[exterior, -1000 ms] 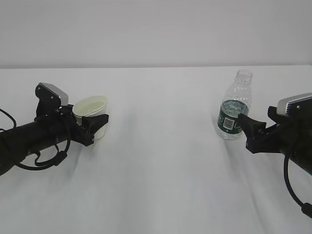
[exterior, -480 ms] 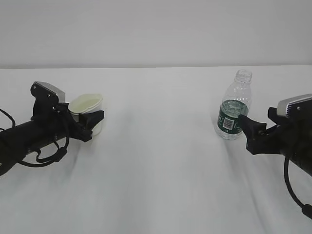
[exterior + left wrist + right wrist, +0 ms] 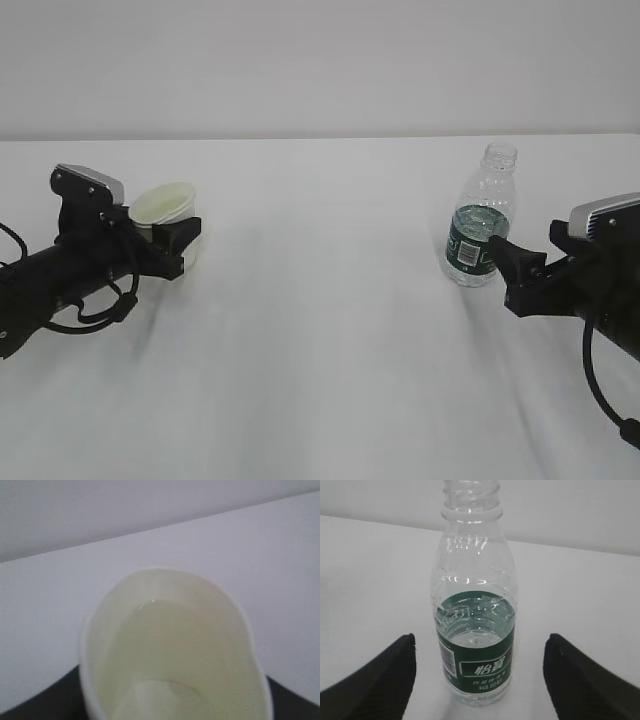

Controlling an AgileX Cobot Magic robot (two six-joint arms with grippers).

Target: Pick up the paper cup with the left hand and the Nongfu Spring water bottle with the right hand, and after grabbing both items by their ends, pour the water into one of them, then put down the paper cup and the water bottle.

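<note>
White and bare, the worktop (image 3: 330,330) carries everything, its far edge set against a pale wall. The right hand (image 3: 507,265) is stretched low near the right edge; its fingers (image 3: 375,672) are spread wide and nothing is gripped by them. In the right wrist view the Nongfu Spring water bottle (image 3: 478,222) is framed between the two dark tips with clear gaps on either side, so no contact is made. The left hand (image 3: 178,245) is laid along the worktop toward the left edge, its fingers (image 3: 180,237) closed about the lower body of the paper cup (image 3: 168,212). The cup is tipped, its mouth turned up and back toward the left hand; whether its base rests on the surface or is raised just clear cannot be told from the exterior view.

The bottle is stood upright, capless, well toward the right edge and about midway back. The water (image 3: 472,630) is seen inside it at roughly the level of the top of the green label. The cup's cream interior fills the left wrist view and is judged dry, though the close, soft focus makes that uncertain.

As to progress, all but the last part is judged done: the cup is still grasped. The bottle is back on the worktop, the pour is most likely over, and the cup is being set down.
</note>
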